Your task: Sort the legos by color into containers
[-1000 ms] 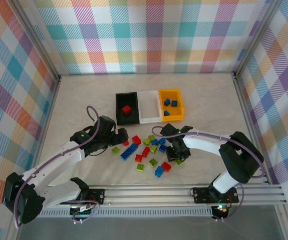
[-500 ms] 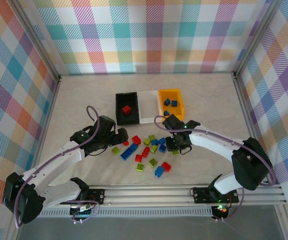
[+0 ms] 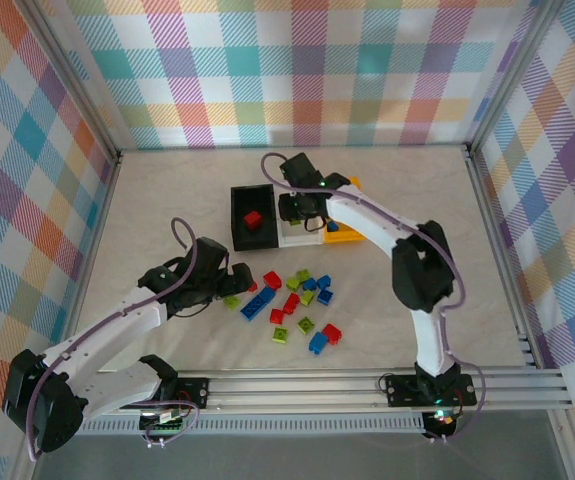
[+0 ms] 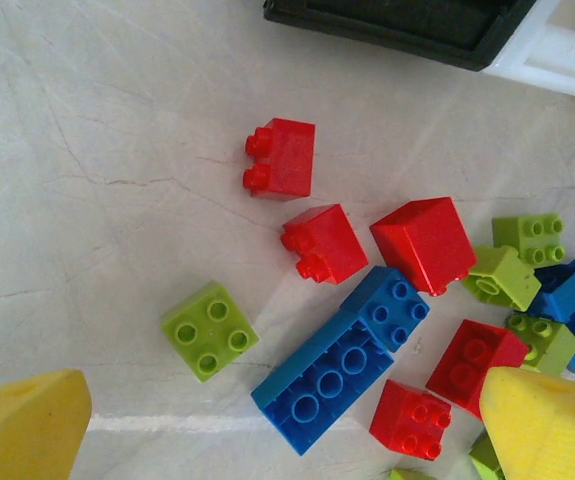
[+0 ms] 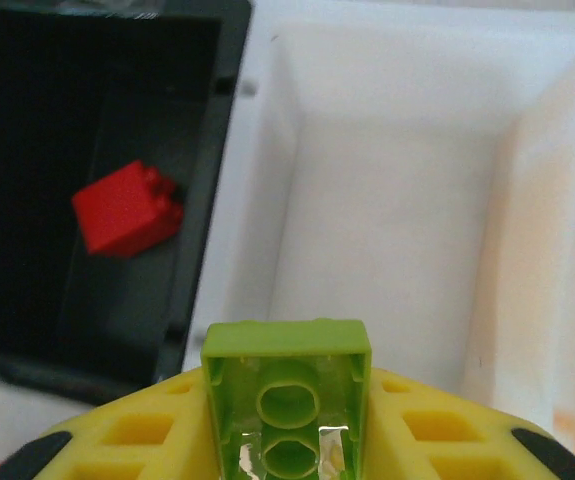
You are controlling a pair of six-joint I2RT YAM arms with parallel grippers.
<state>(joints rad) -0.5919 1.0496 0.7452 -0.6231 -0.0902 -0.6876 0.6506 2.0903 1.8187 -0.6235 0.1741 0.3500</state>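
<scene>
My right gripper (image 3: 301, 207) hangs over the white bin (image 3: 302, 239), shut on a lime green lego (image 5: 287, 395) held underside up between its yellow fingers (image 5: 127, 440). Below it lies the white bin's bare floor (image 5: 397, 220). The black bin (image 3: 237, 215) holds one red lego (image 3: 253, 219), and that red brick (image 5: 127, 208) also lies in the right wrist view. My left gripper (image 3: 235, 280) stands open, low over the left edge of the loose pile (image 3: 297, 300). A long blue lego (image 4: 337, 370) lies between its fingertips (image 4: 22, 430), a green one (image 4: 209, 330) to its left.
The orange-yellow bin (image 3: 345, 236) sits right of the white one, partly hidden by my right arm. Red bricks (image 4: 322, 243) and mixed green and blue ones crowd the pile's middle. Checked walls enclose the table; a rail runs along the near edge.
My right gripper left the pile with the green lego and swung back and left to hang above the white bin. The left arm has barely shifted.
</scene>
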